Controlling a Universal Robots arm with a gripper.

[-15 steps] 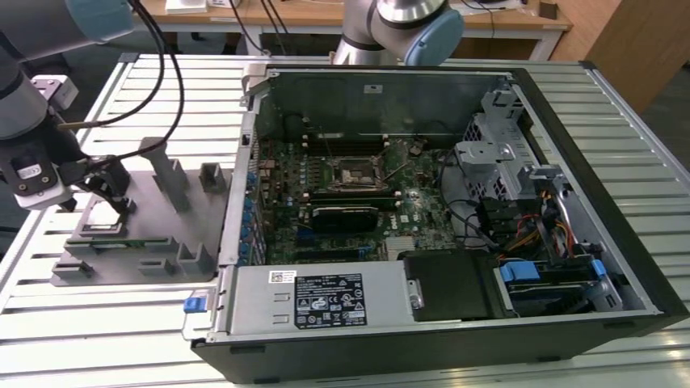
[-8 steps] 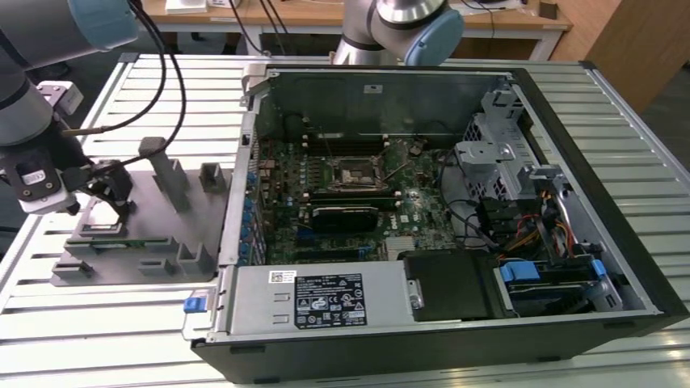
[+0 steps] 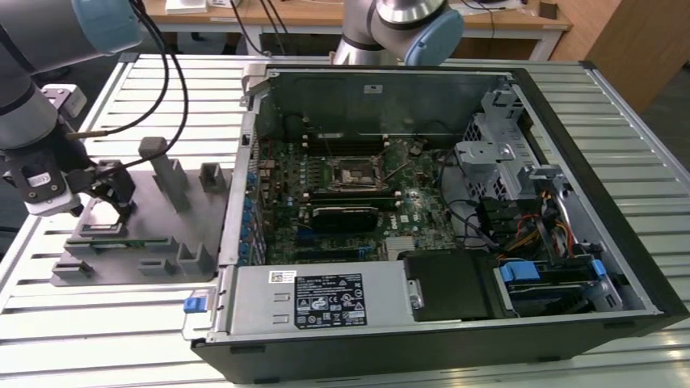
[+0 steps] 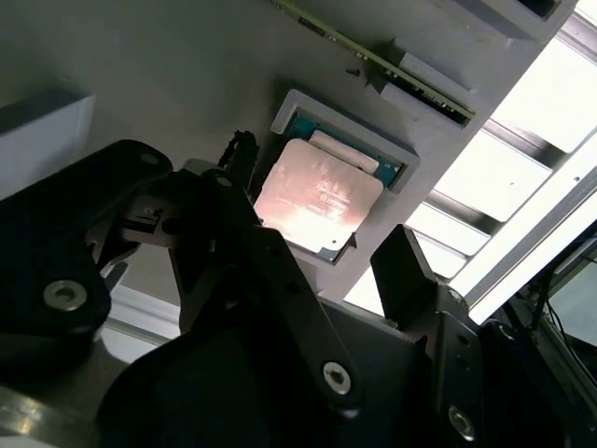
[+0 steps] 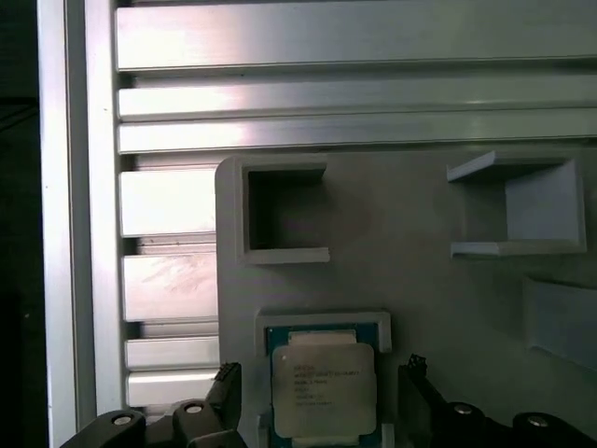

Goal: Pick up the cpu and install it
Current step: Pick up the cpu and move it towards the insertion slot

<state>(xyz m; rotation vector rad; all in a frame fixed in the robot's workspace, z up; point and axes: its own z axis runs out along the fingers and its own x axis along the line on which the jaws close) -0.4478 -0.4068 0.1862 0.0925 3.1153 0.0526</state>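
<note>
The cpu (image 5: 324,392) lay flat in the grey fixture pocket (image 5: 322,320), midway between the fingers (image 5: 227,381) of the gripper (image 5: 320,369), which stood spread apart, one to each side, clear of the chip.

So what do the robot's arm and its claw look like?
The arm is made of round grey tubes with light blue caps at the joints, and black cables hang along it. Its gripper is black, with jointed links and shiny silver bolts.
</note>
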